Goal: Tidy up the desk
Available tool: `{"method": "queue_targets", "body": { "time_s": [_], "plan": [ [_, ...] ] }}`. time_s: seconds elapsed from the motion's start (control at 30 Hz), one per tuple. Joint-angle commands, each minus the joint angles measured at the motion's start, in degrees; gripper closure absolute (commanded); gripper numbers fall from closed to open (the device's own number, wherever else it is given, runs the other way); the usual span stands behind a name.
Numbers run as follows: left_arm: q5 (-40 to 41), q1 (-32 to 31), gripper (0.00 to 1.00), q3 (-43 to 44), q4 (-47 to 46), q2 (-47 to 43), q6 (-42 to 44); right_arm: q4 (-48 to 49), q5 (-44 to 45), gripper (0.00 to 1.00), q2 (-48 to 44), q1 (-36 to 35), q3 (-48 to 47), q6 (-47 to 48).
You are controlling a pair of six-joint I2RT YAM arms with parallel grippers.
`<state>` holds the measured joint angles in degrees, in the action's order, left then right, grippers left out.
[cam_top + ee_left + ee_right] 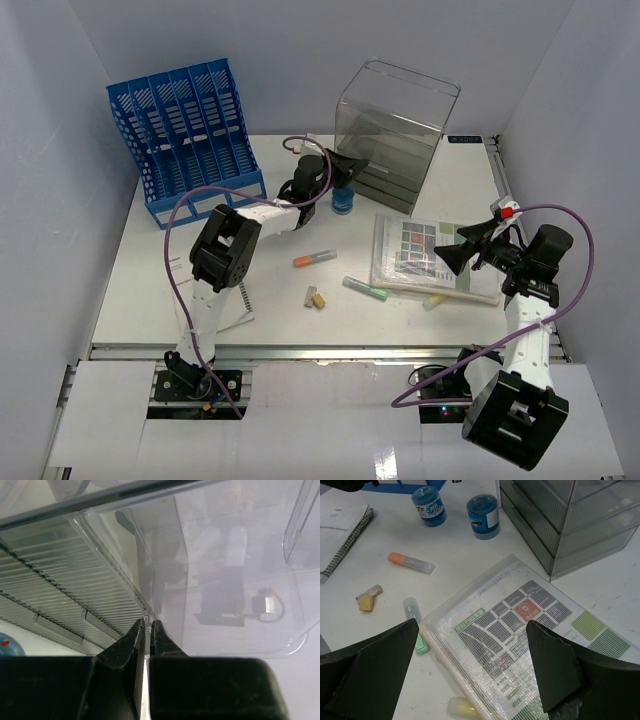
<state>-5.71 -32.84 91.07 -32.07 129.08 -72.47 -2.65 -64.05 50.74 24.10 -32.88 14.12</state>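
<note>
Two poses: left end effector [148,626] together at clear box [230,555] edge, right end effector [472,630] apart above folder [540,600].

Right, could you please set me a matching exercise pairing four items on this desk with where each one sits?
Things:
1 blue slotted plastic file rack
2 clear plastic drawer box
3 orange highlighter pen
4 clear mesh document pouch

Places:
A middle of the white desk
B right side
C far-left corner
D far edge, right of centre

Pairs: 1-C; 2-D; 3-A; 4-B
</note>
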Motion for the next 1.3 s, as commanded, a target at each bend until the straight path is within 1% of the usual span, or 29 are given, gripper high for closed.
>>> {"method": "queue_targets", "body": {
  "time_s": [0.0, 0.17, 0.23, 0.3, 0.33, 0.43, 0.5, 0.53, 0.57, 0.67, 0.73, 0.77, 0.93, 1.27],
  "plan": [
    [-1.7, 1.0, 0.99, -6.9, -7.1, -9.2, 3.1, 2.0, 0.2, 0.05, 0.2, -0.1, 0.3, 0.8],
    [-3.4, 1.1, 0.99, -12.2, -9.1, -15.1, 3.7, 5.5, -2.9, 0.05, -0.6, -0.2, 1.1, -0.9],
    [-3.9, 1.2, 0.99, -13.5, -8.9, -17.0, 3.9, 8.5, -3.4, 0.04, 0.5, -0.7, 1.1, -5.4],
    [-4.8, 1.4, 0.99, -14.0, -8.2, -18.3, 4.0, 9.4, -4.4, 0.02, 2.1, -1.9, -0.2, -8.8],
    [-5.2, 1.4, 0.99, -14.2, -7.9, -18.7, 4.0, 8.2, -3.7, 0.01, 3.1, -3.1, -2.0, -9.3],
    [-6.2, 1.5, 0.99, -14.8, -7.9, -19.9, 3.1, 5.4, 1.0, 0.0, 5.5, -7.1, -7.7, -11.0],
    [-6.5, 1.5, 0.99, -15.1, -8.2, -20.4, 2.8, 4.9, 5.1, 0.0, 6.9, -9.8, -11.1, -13.9],
    [-6.8, 1.5, 0.99, -15.3, -8.4, -20.8, 2.3, 4.8, 9.8, 0.0, 8.6, -12.6, -14.7, -17.3],
    [-7.0, 1.5, 0.99, -15.4, -8.4, -21.1, 2.0, 4.8, 12.5, 0.0, 9.9, -14.4, -17.0, -19.4],
    [-7.0, 1.5, 0.99, -15.5, -7.9, -21.9, 1.1, 5.9, 17.5, 0.0, 14.0, -17.8, -22.2, -24.8],
    [-7.1, 1.6, 0.99, -15.3, -7.2, -22.3, 0.6, 8.5, 18.9, 0.05, 16.4, -18.9, -23.9, -29.9],
    [-7.2, 1.6, 0.99, -15.2, -7.0, -22.4, 0.5, 9.6, 19.7, 0.05, 17.2, -19.3, -24.9, -32.0],
    [-7.3, 1.7, 0.99, -14.3, -6.1, -23.1, -0.9, 12.6, 24.1, 0.08, 21.2, -20.9, -27.7, -35.8],
    [-7.5, 1.7, 0.99, -12.5, -4.8, -23.8, -1.2, 17.4, 21.5, 0.19, 23.8, -22.6, -27.3, -43.0]
  ]
}}
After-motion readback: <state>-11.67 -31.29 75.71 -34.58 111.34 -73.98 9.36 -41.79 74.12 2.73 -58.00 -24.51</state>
